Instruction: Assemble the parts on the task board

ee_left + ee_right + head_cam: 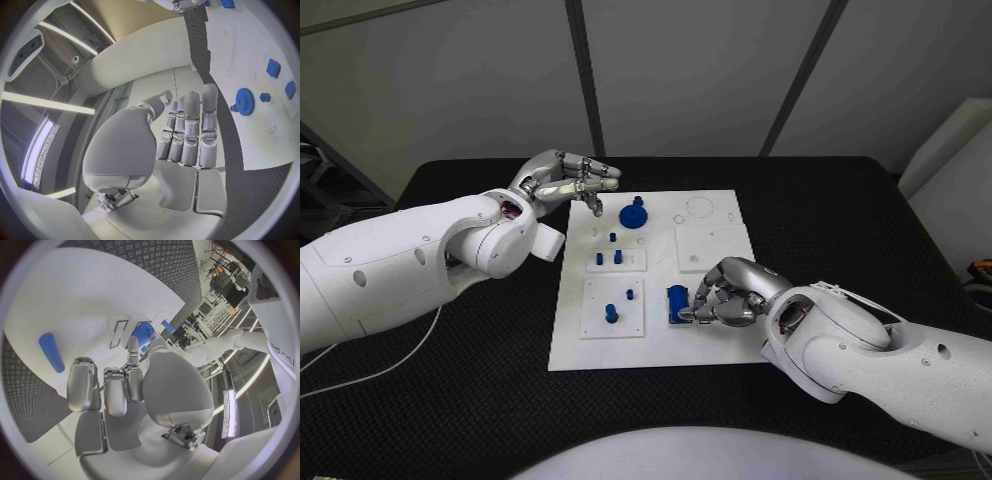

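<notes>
The white task board [718,345] lies mid-table. A blue gear [635,213] [244,101] stands near its far left end, short blue pegs [607,255] sit in a small plate in front of it, and two more blue parts [620,305] stand in the plate nearer me. A long blue block [678,303] [51,352] lies flat on the board. My right hand [730,293] [119,385] rests just right of that block with fingers curled in and nothing in them. My left hand [574,183] [187,130] hovers over the board's far left corner, fingers straight, holding nothing.
One white inset plate [704,245] with no blue parts on it lies on the board's right half. A white cable [387,365] trails over the black table [848,220] at the left. Bare table surrounds the board.
</notes>
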Controlling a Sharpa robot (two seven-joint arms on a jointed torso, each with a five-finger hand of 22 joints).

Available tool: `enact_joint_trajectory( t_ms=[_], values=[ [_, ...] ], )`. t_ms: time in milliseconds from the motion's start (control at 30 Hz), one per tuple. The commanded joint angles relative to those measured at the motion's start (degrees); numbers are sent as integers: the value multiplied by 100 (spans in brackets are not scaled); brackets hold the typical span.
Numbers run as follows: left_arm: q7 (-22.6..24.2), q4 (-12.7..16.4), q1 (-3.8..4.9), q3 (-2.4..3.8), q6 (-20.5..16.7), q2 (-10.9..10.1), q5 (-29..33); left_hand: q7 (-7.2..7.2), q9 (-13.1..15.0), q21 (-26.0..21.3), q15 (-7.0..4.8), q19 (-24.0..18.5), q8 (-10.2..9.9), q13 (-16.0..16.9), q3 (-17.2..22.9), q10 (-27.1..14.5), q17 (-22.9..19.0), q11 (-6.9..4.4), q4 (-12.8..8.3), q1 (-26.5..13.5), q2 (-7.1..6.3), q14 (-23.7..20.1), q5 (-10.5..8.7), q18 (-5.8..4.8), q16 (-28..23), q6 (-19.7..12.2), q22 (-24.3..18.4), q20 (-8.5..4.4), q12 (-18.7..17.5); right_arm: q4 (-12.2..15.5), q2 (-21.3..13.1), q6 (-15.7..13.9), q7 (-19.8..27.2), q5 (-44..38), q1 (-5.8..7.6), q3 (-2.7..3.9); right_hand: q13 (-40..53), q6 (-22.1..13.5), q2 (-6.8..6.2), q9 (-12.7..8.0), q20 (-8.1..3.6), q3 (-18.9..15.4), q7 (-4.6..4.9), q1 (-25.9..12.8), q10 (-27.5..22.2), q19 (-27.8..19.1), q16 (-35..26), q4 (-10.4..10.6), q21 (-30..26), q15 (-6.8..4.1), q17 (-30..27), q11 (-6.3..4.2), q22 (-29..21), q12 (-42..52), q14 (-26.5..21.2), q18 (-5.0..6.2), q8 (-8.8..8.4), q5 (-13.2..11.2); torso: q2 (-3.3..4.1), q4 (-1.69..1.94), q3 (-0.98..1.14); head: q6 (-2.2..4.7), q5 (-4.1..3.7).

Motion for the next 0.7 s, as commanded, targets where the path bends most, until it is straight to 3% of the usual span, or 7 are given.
enact_joint_trajectory(
  t_ms=[33,400,700],
  values=[
    [14,4,7,3,66,-1,10,6,-2,-35,37,18,-13,-6,4,-46,-10,14,-13,2,69,6,37,37,-20,-15,-8,21,19,30,-27,38,51,-26,7,3,731,-4,-20,10,-36,-24,-39,61,153,-5,8,-30,6,-45,1247,-37,95,-1,551,-58,40,27,-7,-8,-1,6,-3],
    [10,4,6,3,73,-10,10,6,-2,-36,37,19,-14,-7,4,-49,-10,14,-15,3,68,5,37,37,-20,-18,-8,21,18,112,-100,-27,237,58,7,2,654,-119,-133,20,-26,-141,5,111,92,-60,-24,-52,-47,-24,1178,-4,24,-112,536,-43,13,-16,-3,3,0,20,-17],
    [17,7,5,3,66,-15,10,6,-2,-36,37,19,-14,-7,4,-49,-10,14,-15,3,68,5,37,37,-20,-18,-8,21,18,168,-208,-280,360,84,7,2,654,-134,-99,26,-18,-157,15,94,88,-64,-25,-18,-51,-14,1176,7,21,-115,536,-42,14,-7,-3,-12,3,37,-29]
  ],
)
